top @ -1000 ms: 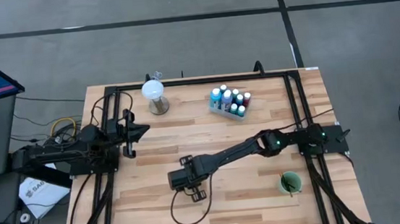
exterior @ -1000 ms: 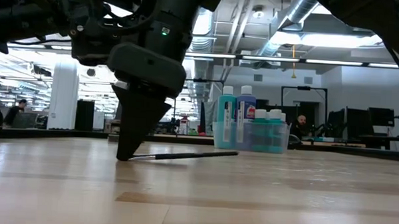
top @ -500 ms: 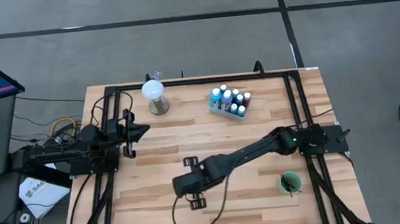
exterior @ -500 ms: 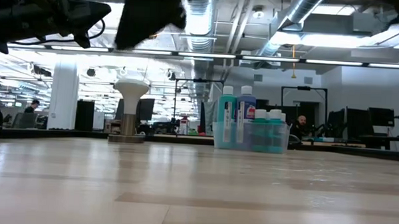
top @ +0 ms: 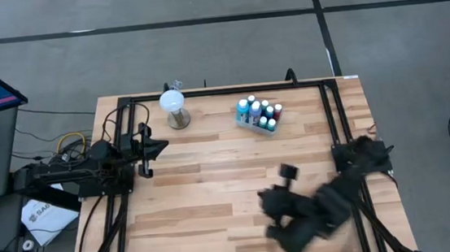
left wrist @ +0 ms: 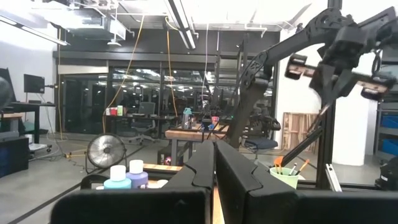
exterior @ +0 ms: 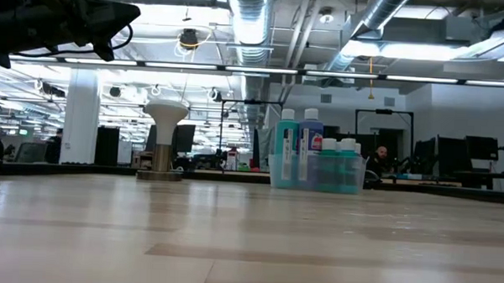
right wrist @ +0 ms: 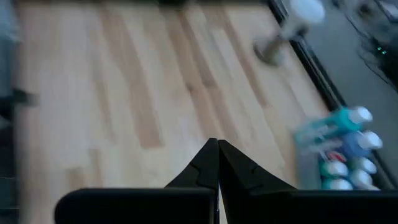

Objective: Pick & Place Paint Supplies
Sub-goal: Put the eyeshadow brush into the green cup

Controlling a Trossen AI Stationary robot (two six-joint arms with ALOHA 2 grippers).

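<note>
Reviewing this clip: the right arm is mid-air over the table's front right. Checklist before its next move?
1. Right tool closed: ok, fingers shut.
2. Brush in the right tool: ok, lifted off the table.
3. Green cup upright: ok in the left wrist view; hidden under the right arm from above.
4. Paint bottles standing together at the table's far side: ok.
5. Left tool out of the way: ok, shut, at the table's left edge.

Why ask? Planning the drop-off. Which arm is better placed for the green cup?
Right. The right gripper hovers on the table's right side near the green cup; the left gripper waits far left.
</note>
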